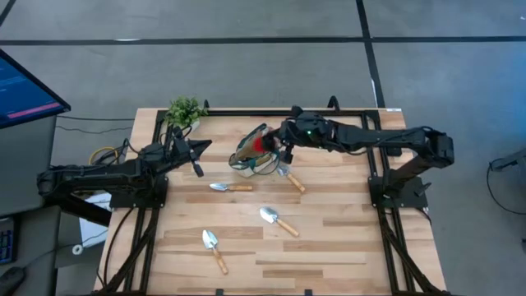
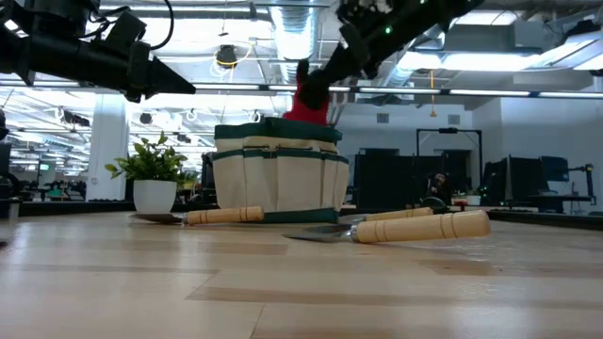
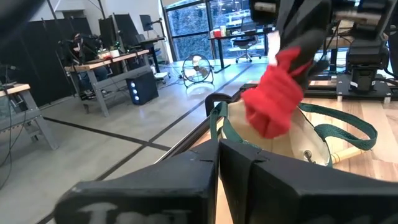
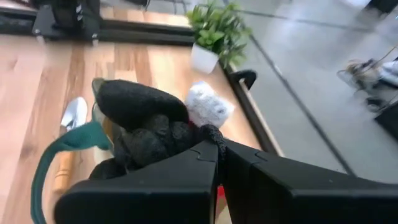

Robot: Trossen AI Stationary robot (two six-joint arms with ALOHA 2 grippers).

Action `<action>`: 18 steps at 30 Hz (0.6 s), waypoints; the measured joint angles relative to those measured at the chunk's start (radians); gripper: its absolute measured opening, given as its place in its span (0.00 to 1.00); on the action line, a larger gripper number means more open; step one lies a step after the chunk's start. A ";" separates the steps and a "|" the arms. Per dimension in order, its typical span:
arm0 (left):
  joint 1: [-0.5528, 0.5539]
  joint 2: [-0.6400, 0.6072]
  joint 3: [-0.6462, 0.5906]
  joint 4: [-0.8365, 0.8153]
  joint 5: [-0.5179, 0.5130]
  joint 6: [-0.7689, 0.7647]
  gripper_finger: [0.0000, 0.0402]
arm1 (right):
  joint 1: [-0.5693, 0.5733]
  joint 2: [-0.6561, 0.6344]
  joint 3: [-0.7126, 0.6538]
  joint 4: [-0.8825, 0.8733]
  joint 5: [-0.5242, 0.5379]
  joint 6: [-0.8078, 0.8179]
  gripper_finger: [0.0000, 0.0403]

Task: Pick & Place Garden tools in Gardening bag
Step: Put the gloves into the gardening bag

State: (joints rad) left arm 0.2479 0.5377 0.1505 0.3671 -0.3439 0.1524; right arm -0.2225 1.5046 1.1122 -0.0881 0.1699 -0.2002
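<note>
The beige gardening bag (image 1: 249, 158) with green trim stands open near the table's far middle. My right gripper (image 1: 277, 143) is shut on a soft red-and-black item (image 3: 273, 106) right above the bag's mouth (image 2: 278, 132). Three wooden-handled trowels (image 1: 230, 187) (image 1: 278, 219) (image 1: 214, 249) lie flat on the table nearer the front. Another trowel (image 1: 290, 179) lies beside the bag's right side. My left gripper (image 1: 201, 146) hovers shut to the left of the bag, holding nothing. My right gripper pinches the red-and-black item by its upper end (image 3: 291, 57) between its two fingers (image 4: 186, 168). They come slanting down from the table's right side. The item hangs below the fingers, and its lower end (image 2: 306, 113) is level with the bag's rim.
A small potted plant (image 1: 186, 110) stands at the far left corner. The bag's green loop handles (image 3: 348, 127) droop over its sides. Bare wood lies along the front and the right of the table (image 1: 345, 238).
</note>
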 joint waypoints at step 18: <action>0.000 0.000 0.000 0.000 0.000 0.000 0.00 | -0.035 0.165 -0.001 0.017 -0.090 0.061 0.01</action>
State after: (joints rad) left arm 0.2479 0.5377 0.1505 0.3668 -0.3436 0.1524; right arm -0.2579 1.6697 1.1114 -0.0711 0.0799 -0.1396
